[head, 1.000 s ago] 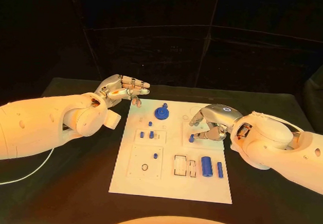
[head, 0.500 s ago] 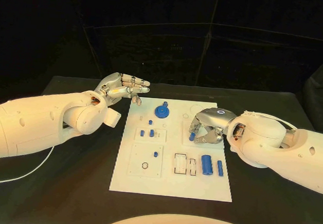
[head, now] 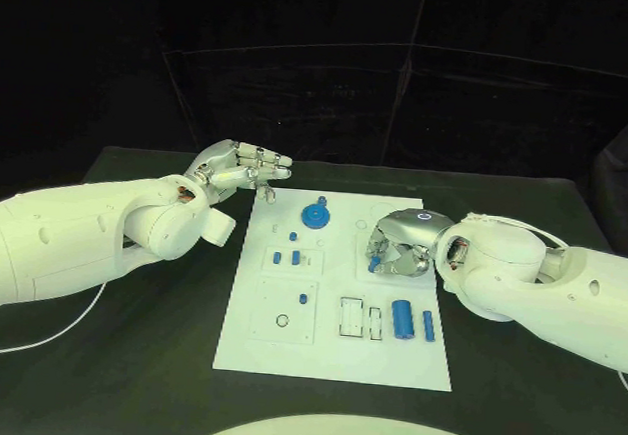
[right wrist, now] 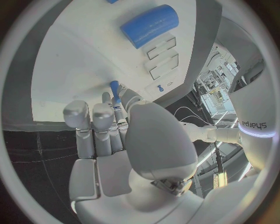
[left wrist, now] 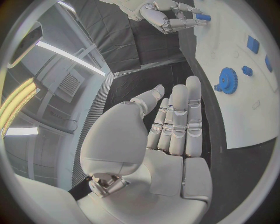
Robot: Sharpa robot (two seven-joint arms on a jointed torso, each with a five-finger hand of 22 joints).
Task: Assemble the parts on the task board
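Observation:
The white task board lies in the middle of the black table. My right hand is low over its right middle and pinches a small blue peg between thumb and a finger; the right wrist view shows the peg sticking out past the fingertips toward the board. My left hand hovers off the board's far left corner, holding nothing, its fingers straight and together. A blue gear stands near the board's far edge.
A thick blue cylinder and a slim blue pin lie at the board's near right beside rectangular slots. Small blue pegs stand on the left half. Bare black table surrounds the board.
My right hand has sunk a little toward the board and edged left, fingers closing round the peg. The left hand has barely moved.

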